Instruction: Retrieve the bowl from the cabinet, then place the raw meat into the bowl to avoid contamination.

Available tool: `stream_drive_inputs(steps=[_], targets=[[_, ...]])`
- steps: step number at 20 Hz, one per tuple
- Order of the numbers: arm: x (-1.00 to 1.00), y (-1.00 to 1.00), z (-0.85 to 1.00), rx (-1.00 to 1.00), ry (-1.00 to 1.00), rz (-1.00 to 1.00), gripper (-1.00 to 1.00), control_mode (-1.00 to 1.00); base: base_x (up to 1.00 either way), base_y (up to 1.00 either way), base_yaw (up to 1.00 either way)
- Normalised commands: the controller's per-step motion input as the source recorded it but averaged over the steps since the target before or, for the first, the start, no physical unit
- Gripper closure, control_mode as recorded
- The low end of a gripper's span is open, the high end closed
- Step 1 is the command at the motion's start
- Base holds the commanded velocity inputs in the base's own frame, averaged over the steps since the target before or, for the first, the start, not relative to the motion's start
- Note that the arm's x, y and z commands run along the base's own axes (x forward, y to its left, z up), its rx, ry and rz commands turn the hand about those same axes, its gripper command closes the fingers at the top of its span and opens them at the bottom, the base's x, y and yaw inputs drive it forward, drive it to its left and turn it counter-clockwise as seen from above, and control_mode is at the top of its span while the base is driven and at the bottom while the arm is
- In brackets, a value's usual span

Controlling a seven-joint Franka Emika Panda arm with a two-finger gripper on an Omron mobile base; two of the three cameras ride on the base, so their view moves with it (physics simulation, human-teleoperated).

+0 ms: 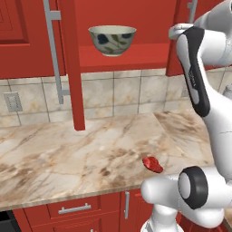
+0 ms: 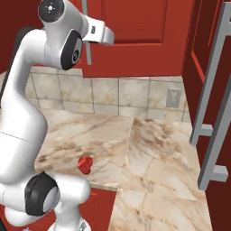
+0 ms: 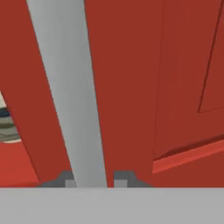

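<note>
Nearest the base, the raw meat (image 1: 152,164) lay on the marble desk (image 1: 68,154) close to its front edge, a small glossy red lump well apart from everything else. It looked soft, wet and slippery, so it would likely deform under a pinch. A grip low across its thickest part, squeezed only lightly, seemed the safest way to lift it without it squirting out.

Farther back and higher, the tool (image 3: 93,178) had its two tips drawn in on either side of the silver bar handle (image 3: 70,87) of a door of the cabinet (image 3: 127,65), clamped on that bar. The handle was stiff and smooth, so a firm hold square across it suited a pull. From the right base view the arm's hand reached up to the same red door (image 2: 135,36), though the contact itself was hidden there.

Farthest away, the bowl (image 1: 112,40) stood upright on the red shelf (image 1: 127,56) inside the cabinet, in the open bay beside the left door's edge. It appeared to be glazed ceramic: rigid, fairly heavy for its size, slick, and liable to chip if knocked against the shelf or door. Its rim was probably the best place to take hold, one tip inside and one outside the wall, since the body seemed too wide to span.
</note>
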Motion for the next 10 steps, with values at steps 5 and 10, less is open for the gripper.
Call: stream_drive_inputs(steps=[5, 10], targets=[[-0.84, -0.57, 0.0, 0.07, 0.0, 0.0, 1.0, -1.0, 0.0, 0.0, 0.0], [-0.9, -0.48, 0.0, 0.08, 0.0, 0.0, 1.0, -1.0, 0.0, 0.0, 0.0]])
